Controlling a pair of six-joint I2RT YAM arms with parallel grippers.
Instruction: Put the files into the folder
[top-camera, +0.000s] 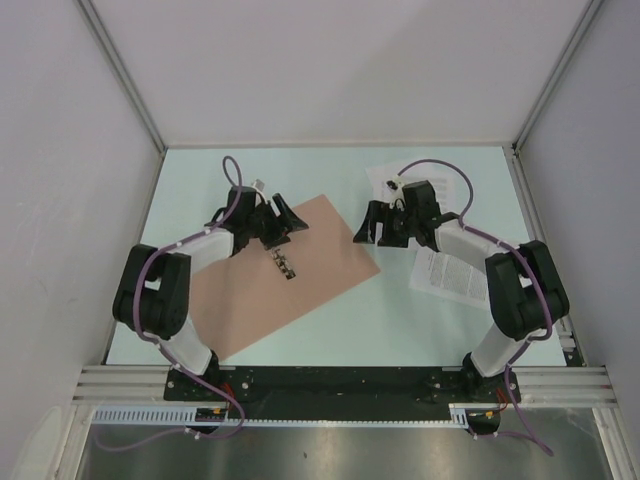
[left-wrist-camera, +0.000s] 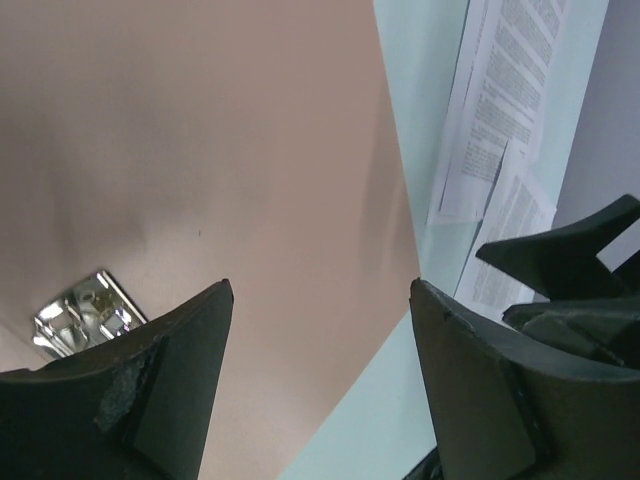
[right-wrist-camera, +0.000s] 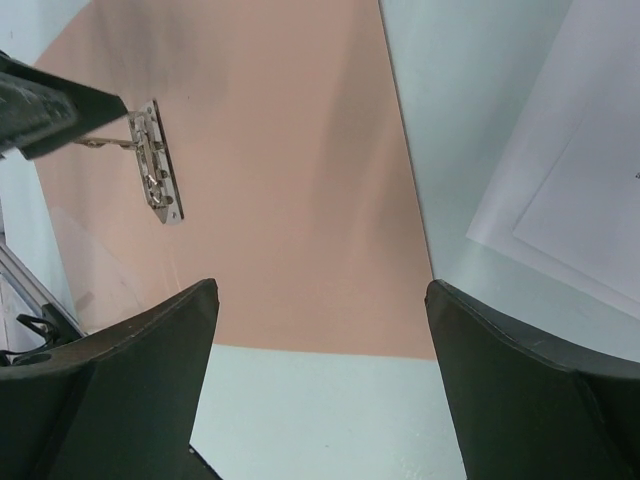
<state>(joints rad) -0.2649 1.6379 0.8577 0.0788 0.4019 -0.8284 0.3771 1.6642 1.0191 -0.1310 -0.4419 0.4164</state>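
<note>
The salmon-brown folder (top-camera: 310, 285) lies flat on the table at left centre, with a metal clip (top-camera: 283, 265) on its surface. It also shows in the left wrist view (left-wrist-camera: 200, 150) and the right wrist view (right-wrist-camera: 290, 180). My left gripper (top-camera: 285, 228) hovers over the folder's far part, open and empty (left-wrist-camera: 320, 285). My right gripper (top-camera: 368, 228) is open and empty (right-wrist-camera: 322, 285) just off the folder's right corner. White printed files lie on the table at right: one sheet (top-camera: 383, 178) at the back, one sheet (top-camera: 452, 277) beside the right arm.
The pale green table (top-camera: 400, 320) is walled by white panels at the back and both sides. The metal clip also shows in both wrist views (left-wrist-camera: 85, 312) (right-wrist-camera: 157, 175). A metal rail (top-camera: 330, 385) runs along the near edge.
</note>
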